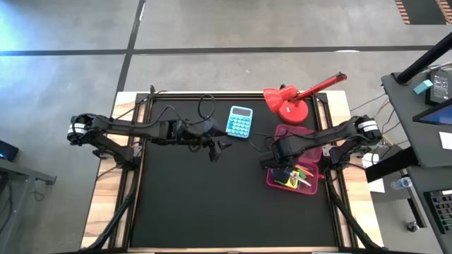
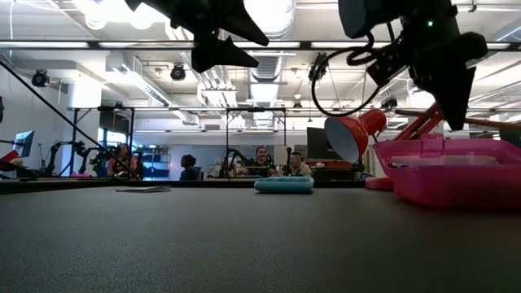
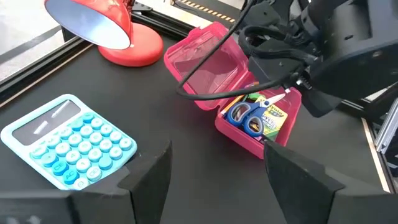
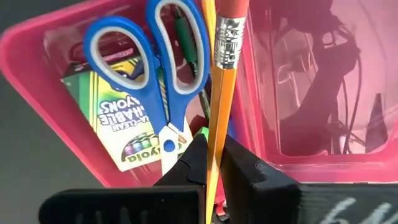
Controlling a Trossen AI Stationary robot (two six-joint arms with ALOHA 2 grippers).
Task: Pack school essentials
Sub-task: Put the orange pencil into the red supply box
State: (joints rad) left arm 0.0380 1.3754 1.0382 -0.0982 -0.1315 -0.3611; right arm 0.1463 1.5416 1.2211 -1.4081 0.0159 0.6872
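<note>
A pink plastic box [image 1: 295,175] stands open at the table's right, its lid [image 4: 311,93] raised. Blue-handled scissors [image 4: 149,68] lie in it on a yellow-green crayon box [image 4: 121,124], beside a small green piece [image 4: 200,132]. My right gripper [image 4: 214,165] hangs over the box [image 3: 249,93], shut on an orange pencil [image 4: 222,93]. My left gripper [image 3: 217,180] is open in the air over the table's middle [image 1: 215,148], touching nothing. In the left wrist view the scissors [image 3: 245,115] and the crayon box [image 3: 273,118] show in the tray. My right gripper pinches the orange pencil by its shaft [image 4: 213,152] between the two fingers [image 4: 245,168]. The pencil runs forward along the fingers, and its metal band and eraser end [image 4: 229,31] reach out over the open tray. Whether its far end touches the contents cannot be told.
A light blue calculator [image 1: 240,121] lies flat near the far middle of the table. A red desk lamp [image 1: 291,102] stands at the far right, just behind the pink box. The table's near half shows bare black mat [image 1: 212,204]. People sit in the room beyond the table.
</note>
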